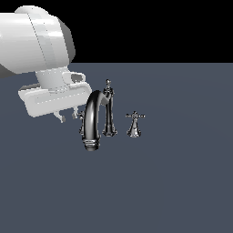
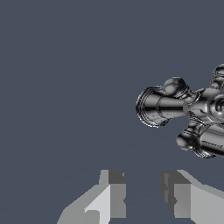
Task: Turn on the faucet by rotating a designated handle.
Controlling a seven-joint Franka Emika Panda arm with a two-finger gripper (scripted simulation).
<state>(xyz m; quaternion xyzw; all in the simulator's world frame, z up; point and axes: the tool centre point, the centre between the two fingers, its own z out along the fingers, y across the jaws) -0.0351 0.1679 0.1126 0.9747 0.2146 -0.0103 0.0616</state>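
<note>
The faucet (image 1: 96, 119) is dark glossy chrome with an arched gooseneck spout, a ribbed nozzle tip (image 1: 91, 145) and a top finial (image 1: 108, 83). One cross-shaped handle (image 1: 134, 123) stands on a flared base at the exterior view's right of the spout. Another handle (image 1: 82, 119) stands at the spout's left, partly hidden behind it. My gripper (image 1: 67, 116) hangs just left of that handle, apart from it. In the wrist view the gripper (image 2: 143, 194) is open and empty, and a cross handle (image 2: 188, 113) on its flared base lies beyond the fingertips (image 2: 114, 192), off to one side.
The faucet stands on a flat dark grey-blue surface (image 1: 173, 182). My white arm and wrist (image 1: 41, 54) fill the upper part of the exterior view's left. Black background lies beyond the surface's far edge.
</note>
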